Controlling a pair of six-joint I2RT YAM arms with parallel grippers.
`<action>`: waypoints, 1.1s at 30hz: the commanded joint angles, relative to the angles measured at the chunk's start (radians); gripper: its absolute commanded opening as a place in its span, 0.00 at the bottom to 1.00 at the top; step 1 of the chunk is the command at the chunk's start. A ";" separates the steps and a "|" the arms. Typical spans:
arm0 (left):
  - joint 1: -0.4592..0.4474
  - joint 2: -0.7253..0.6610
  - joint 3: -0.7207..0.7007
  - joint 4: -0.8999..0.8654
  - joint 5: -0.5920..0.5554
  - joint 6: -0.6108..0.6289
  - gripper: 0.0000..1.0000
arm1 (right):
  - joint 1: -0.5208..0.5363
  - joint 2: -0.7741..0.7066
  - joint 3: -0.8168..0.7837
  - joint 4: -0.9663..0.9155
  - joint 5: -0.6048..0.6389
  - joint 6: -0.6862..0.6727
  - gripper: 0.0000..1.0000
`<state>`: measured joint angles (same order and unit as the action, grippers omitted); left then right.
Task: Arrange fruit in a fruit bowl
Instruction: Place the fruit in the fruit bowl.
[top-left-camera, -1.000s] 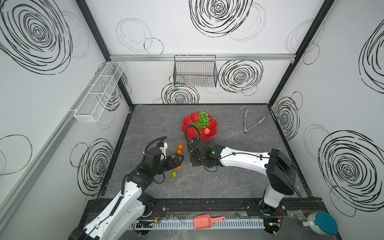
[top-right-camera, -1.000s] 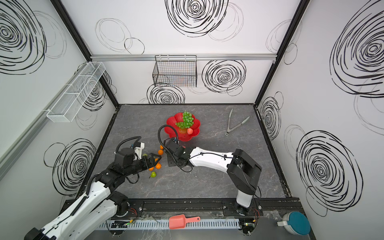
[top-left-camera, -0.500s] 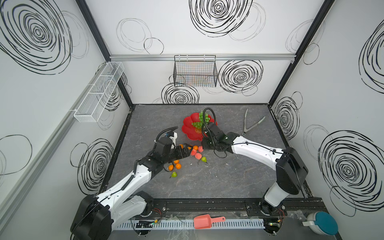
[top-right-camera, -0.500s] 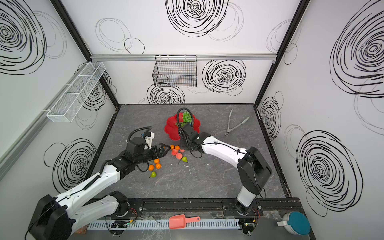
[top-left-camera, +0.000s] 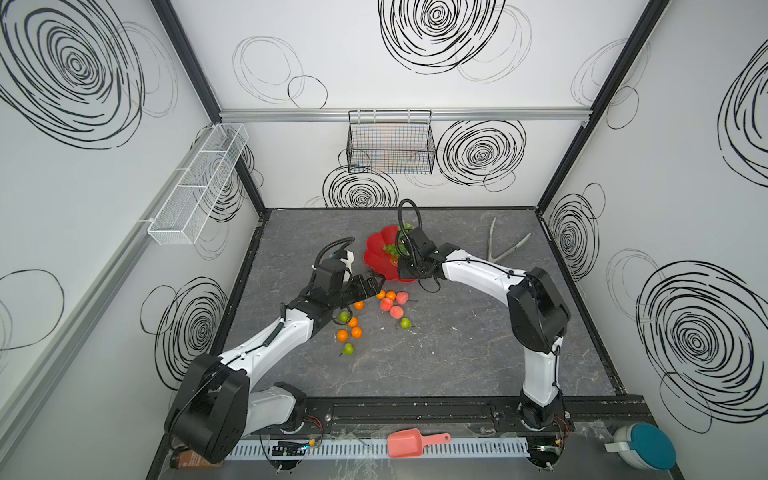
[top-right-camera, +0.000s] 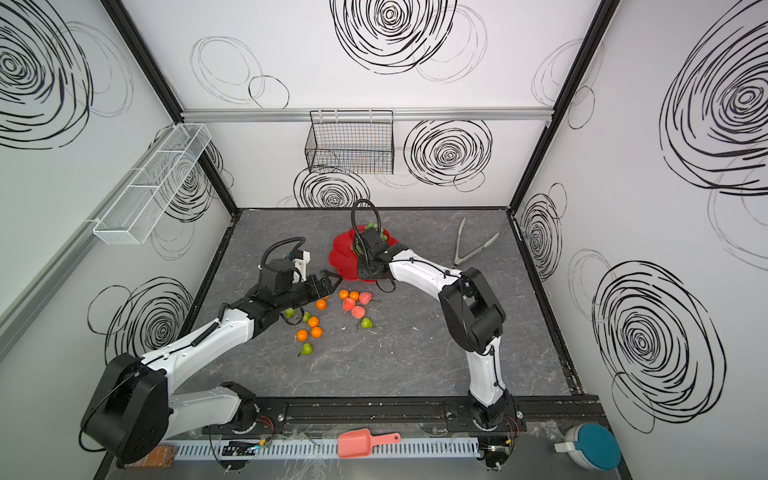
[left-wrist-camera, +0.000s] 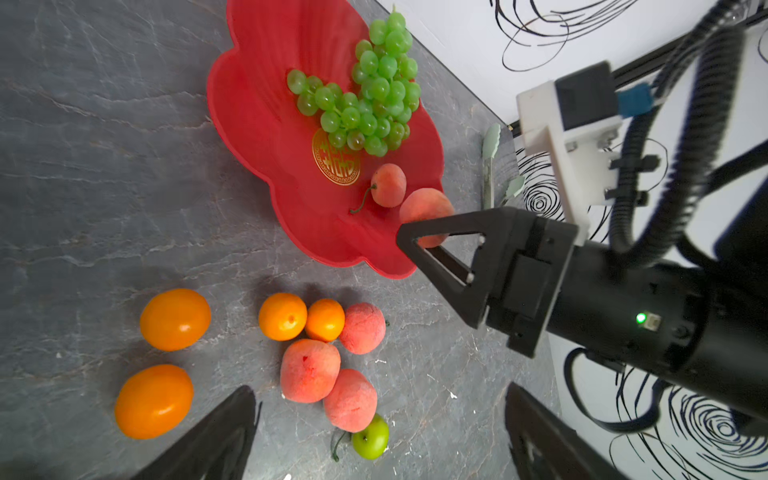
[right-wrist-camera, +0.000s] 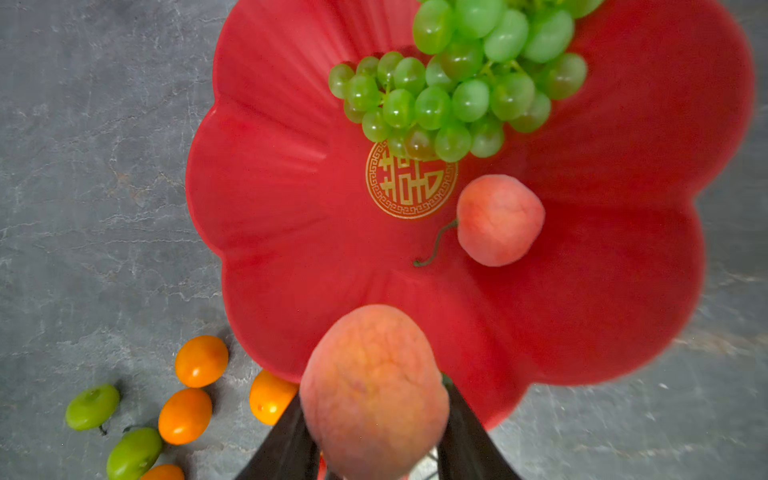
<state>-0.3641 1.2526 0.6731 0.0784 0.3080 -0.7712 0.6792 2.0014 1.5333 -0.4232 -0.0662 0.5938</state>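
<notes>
Top views: in both you find the glossy red petal-rimmed plastic bowl (top-left-camera: 376, 254) on the grey stone-pattern table (top-left-camera: 457, 353), just below frame centre. The right claw (top-left-camera: 402, 272) is over the bowl's lower edge. The bunch of translucent green grapes (top-left-camera: 390, 248) is partly hidden behind that wrist. The left claw (top-left-camera: 377, 284) sits just lower left of the bowl. Below the bowl, loose fruit is scattered on the table: round orange tangerines (top-left-camera: 353, 321), three pink-red peaches (top-left-camera: 396, 311) and green pears (top-left-camera: 348, 349). Grey metal tongs (top-left-camera: 505, 249) lie at upper right, well apart. Left wrist view: your left claw's fingers (left-wrist-camera: 220, 432) stand wide apart with nothing between them, and the loose peaches and tangerines lie ahead of them. Opposite, the right claw pinches a pink-orange peach (left-wrist-camera: 424, 203) at the bowl's rim. It is just beside a stemmed peach (left-wrist-camera: 388, 185), which lies in the bowl near the gold emblem (left-wrist-camera: 336, 162). Right wrist view: the pink-orange peach fills the gap between the two black fingers (right-wrist-camera: 286, 440), which both press on its sides. You cannot tell whether it touches the bowl. It is clear of the stemmed peach. The grapes lie in the bowl, overlapping the emblem's edge.
</notes>
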 joint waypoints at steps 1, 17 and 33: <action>0.029 0.017 0.041 0.067 0.029 0.007 0.96 | -0.004 0.056 0.072 -0.035 -0.004 -0.008 0.44; 0.075 0.050 0.057 0.069 0.056 0.027 0.96 | -0.038 0.306 0.345 -0.131 0.077 -0.017 0.45; 0.079 0.050 0.060 0.067 0.059 0.035 0.96 | -0.040 0.336 0.379 -0.153 0.094 -0.026 0.54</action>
<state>-0.2932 1.2972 0.6998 0.1043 0.3592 -0.7494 0.6403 2.3329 1.8843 -0.5426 0.0044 0.5716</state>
